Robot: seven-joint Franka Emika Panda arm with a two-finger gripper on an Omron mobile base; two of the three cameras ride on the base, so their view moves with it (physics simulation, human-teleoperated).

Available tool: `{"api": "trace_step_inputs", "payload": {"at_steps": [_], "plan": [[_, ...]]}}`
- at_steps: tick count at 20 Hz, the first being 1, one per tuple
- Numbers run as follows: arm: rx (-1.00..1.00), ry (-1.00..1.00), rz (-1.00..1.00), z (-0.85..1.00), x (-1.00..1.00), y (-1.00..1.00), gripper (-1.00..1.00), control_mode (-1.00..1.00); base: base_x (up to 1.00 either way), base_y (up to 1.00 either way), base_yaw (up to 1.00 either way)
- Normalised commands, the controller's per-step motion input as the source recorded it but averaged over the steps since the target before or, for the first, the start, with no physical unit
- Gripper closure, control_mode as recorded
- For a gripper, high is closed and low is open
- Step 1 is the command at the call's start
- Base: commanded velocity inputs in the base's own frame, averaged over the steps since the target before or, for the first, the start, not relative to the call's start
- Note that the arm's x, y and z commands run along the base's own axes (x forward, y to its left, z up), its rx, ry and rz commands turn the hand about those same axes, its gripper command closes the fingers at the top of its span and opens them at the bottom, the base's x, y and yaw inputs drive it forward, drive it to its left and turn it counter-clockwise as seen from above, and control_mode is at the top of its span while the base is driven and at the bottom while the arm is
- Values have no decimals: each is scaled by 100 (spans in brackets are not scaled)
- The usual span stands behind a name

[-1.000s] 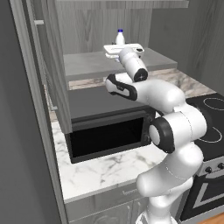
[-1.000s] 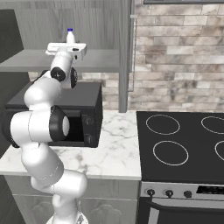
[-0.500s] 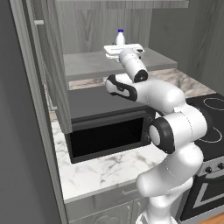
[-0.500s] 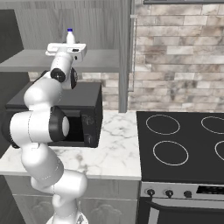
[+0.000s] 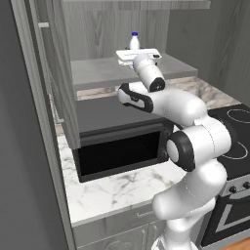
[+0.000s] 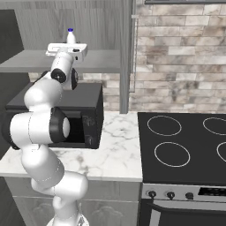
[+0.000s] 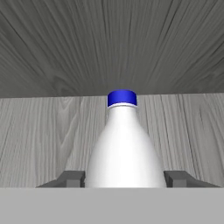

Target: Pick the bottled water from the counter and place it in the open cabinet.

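The gripper [image 7: 124, 179] was closed on the bottled water [image 7: 124, 148], one finger tip [image 7: 72, 178] pressed at 9 o'clock of the bottle's body and the other at 3 o'clock. The bottle was held upright, blue cap uppermost, over the shelf of the open cabinet [image 5: 102, 71]; whether its base touched the shelf could not be told. The cabinet's wood-grain back wall was seen beyond, at 12 o'clock. Below the shelf a black microwave [image 5: 122, 146] was seen on a marble worktop [image 6: 112, 148], with a stove [image 6: 185, 150] toward 3 o'clock. No change from the earlier frames was seen.
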Motion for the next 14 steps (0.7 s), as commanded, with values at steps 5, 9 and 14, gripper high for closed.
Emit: {"api": "trace_step_inputs", "payload": {"at_steps": [5, 9, 14], "plan": [[0, 0, 0, 0, 0, 0, -100, -100, 0, 0, 0], [0, 0, 0, 0, 0, 0, -100, -100, 0, 0, 0], [0, 0, 0, 0, 0, 0, -100, -100, 0, 0, 0]]}}
